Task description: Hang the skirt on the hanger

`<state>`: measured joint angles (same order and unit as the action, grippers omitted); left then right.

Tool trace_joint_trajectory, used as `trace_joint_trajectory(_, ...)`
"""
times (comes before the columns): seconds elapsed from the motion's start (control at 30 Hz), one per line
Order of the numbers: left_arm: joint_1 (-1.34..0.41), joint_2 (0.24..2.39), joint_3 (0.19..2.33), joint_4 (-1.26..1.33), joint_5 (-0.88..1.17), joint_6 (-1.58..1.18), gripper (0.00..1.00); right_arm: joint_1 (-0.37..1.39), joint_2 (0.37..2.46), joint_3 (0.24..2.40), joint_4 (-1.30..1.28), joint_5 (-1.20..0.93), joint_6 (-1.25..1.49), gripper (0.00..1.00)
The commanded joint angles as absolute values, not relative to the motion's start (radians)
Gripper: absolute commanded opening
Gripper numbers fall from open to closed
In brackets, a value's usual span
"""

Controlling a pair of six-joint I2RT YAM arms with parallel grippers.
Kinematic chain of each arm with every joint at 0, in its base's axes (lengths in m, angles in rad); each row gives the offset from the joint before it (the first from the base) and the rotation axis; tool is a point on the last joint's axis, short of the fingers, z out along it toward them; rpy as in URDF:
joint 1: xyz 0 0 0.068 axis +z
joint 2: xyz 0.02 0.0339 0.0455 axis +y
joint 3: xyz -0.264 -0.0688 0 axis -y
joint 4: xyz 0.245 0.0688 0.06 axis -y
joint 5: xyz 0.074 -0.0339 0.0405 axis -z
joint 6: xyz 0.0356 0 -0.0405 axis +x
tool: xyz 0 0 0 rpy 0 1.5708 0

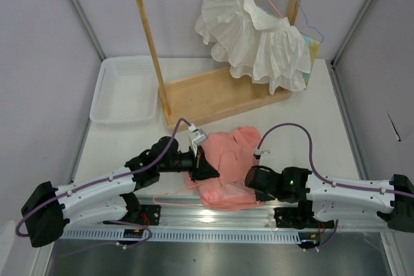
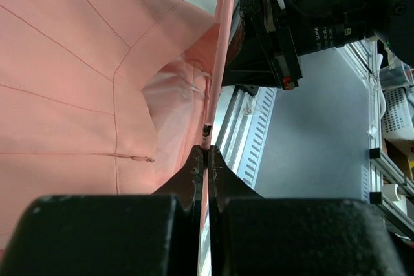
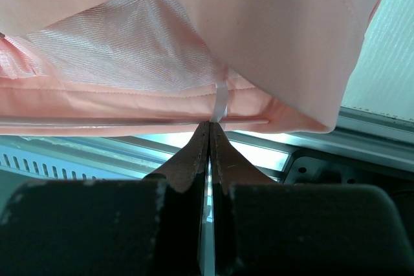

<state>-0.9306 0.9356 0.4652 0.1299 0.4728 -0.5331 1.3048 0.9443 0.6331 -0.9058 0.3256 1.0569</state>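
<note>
Since hanger [image 2: 221, 43] is pinched by left gripper [image 2: 206, 153], skirt [image 3: 272, 17] ribbon [image 3: 220, 98] by right gripper [image 3: 208, 125], ribbon may be torn by 3 o'clock pulls.

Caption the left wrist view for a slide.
Left gripper pinches the pink hanger beside the salmon skirt.

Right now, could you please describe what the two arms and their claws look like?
Both the left arm and right arm have white links with bulky black joints and a looping purple cable. A small green light glows on the right arm. The left claw and right claw are black, tapering to scuffed, wedge-shaped tips.
</note>
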Motion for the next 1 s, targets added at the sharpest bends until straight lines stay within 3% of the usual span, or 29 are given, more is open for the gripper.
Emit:
trace_joint_trajectory(0.0, -0.953, 0.956, 0.454, 0.229, 0.451, -0.564, 0.00, 1.298, 0.948, 0.678, -0.890, 0.354, 1.049, 0.03)
trace_joint_trajectory(0.97, -0.992, 1.094, 0.373, 0.548, 0.426, -0.660, 0.00, 1.292, 0.946, 0.687, -0.925, 0.362, 1.068, 0.05)
